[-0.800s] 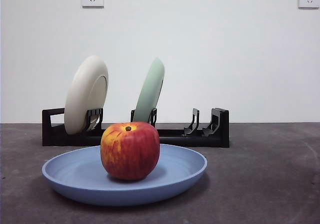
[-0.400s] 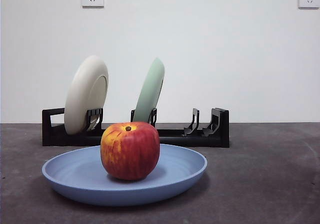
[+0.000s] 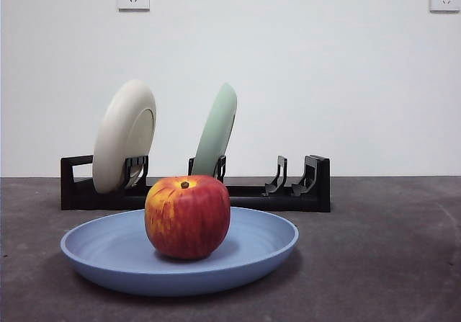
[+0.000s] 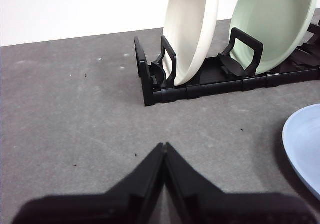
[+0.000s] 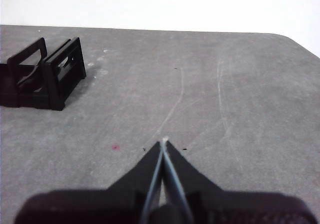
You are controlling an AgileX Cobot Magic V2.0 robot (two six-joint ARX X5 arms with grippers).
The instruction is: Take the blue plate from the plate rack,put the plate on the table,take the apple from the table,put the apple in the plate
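Both grippers are closed on nothing, jaws pressed tip to tip: the left gripper (image 4: 163, 146) hangs above bare table (image 3: 389, 264) near the rack's cream-plate end, the right gripper (image 5: 163, 143) above bare table past the rack's other end. Red apple (image 3: 187, 217) sits upright in the middle of the blue plate (image 3: 94, 253), which lies flat on the table in front of the black plate rack (image 3: 317, 185). A cream-white plate (image 3: 124, 135) and a pale green plate (image 3: 216, 129) lean in the rack's slots.

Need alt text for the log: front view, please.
A red apple sits in a blue plate on a grey table. Behind, a black rack holds a cream plate and a green plate on edge.
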